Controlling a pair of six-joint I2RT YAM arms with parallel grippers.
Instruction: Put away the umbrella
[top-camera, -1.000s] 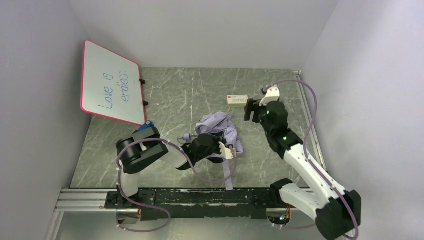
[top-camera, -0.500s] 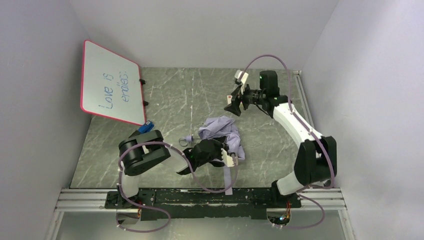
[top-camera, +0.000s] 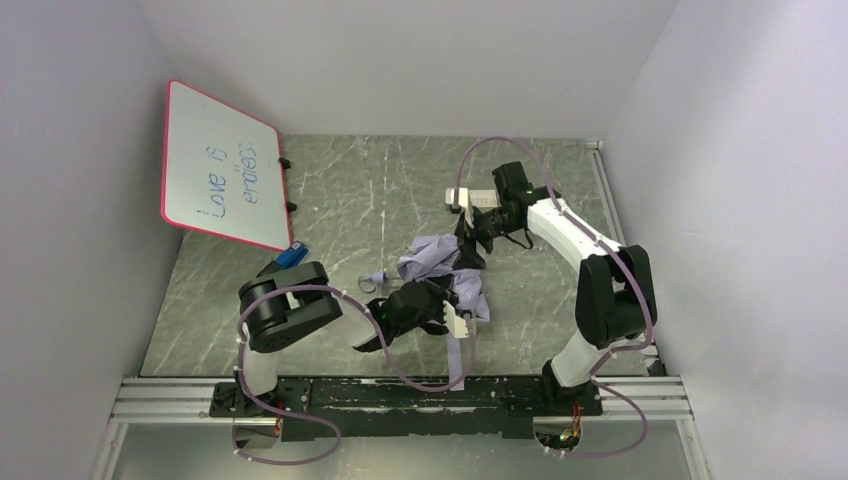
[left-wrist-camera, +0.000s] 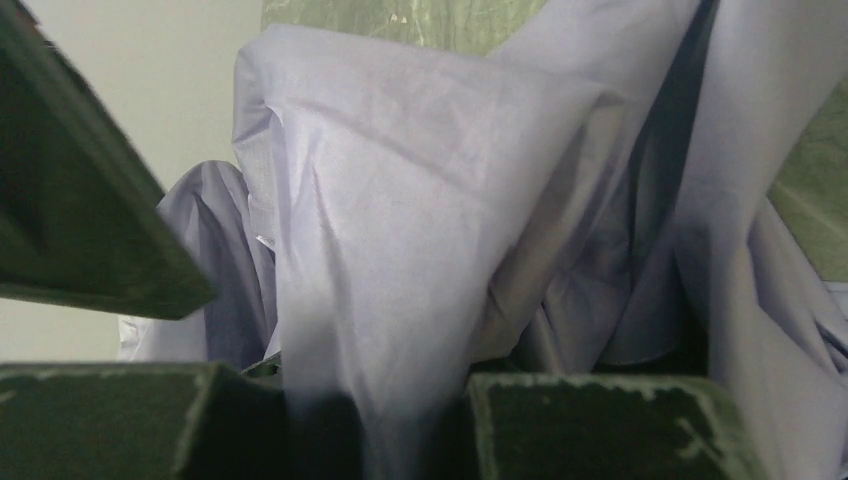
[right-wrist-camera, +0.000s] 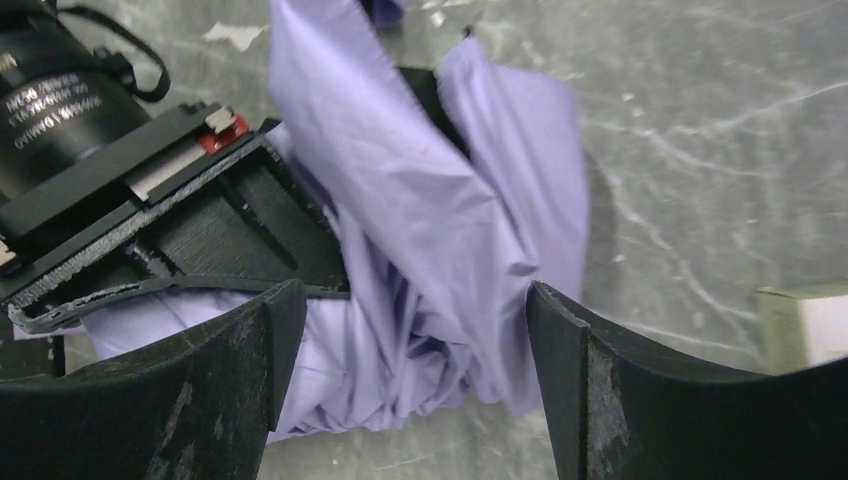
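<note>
The umbrella (top-camera: 432, 262) lies crumpled mid-table, pale lavender fabric with its small grey handle (top-camera: 376, 277) pointing left. My left gripper (top-camera: 447, 314) sits at its near side, shut on a fold of the fabric; in the left wrist view that fabric (left-wrist-camera: 400, 230) runs down between the two fingers of the gripper (left-wrist-camera: 375, 430). My right gripper (top-camera: 470, 240) hovers at the umbrella's far end, open. In the right wrist view its jaws (right-wrist-camera: 410, 390) straddle the bunched fabric (right-wrist-camera: 440, 250) without touching it. Most of the shaft and ribs are hidden.
A red-framed whiteboard (top-camera: 222, 165) leans at the back left, with a small blue object (top-camera: 291, 256) below it. A white box (top-camera: 482, 200) lies behind the right wrist, also at the right edge of the right wrist view, box (right-wrist-camera: 805, 325). The left gripper's body (right-wrist-camera: 150, 200) lies close beside the right fingers.
The right arm has swung from the back right to the umbrella's far end, jaws open around the fabric. The left gripper has kept its hold and barely moved.
</note>
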